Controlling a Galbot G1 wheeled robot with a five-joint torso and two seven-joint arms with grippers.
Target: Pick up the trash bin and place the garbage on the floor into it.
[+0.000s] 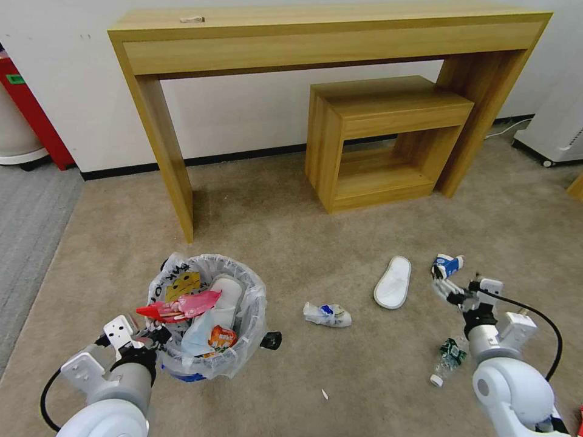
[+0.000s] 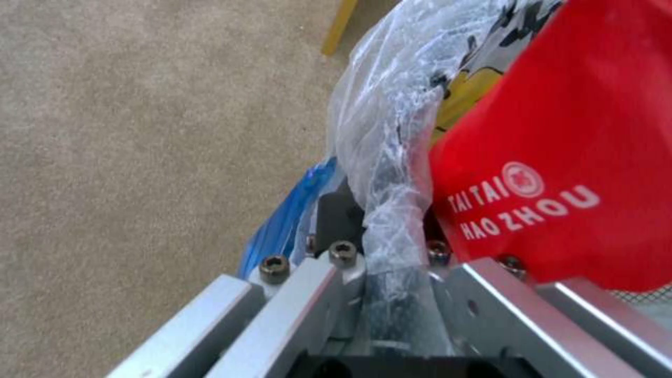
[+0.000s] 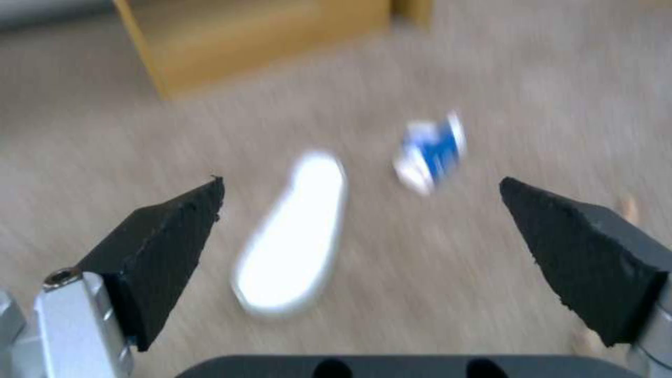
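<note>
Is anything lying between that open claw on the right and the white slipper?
Nothing visible does. The right gripper, jaws open, hangs above bare carpet, with the white slipper and a blue-white carton lying ahead.

Motion blur smears the white slipper and blue-white carton; carton's print unreadable

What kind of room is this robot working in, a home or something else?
Probably an indoor test room dressed up like a home: beige carpet, a bare white wall, and a plain wooden console table with a smaller wooden side table tucked under it. Litter is scattered on the floor.
</note>
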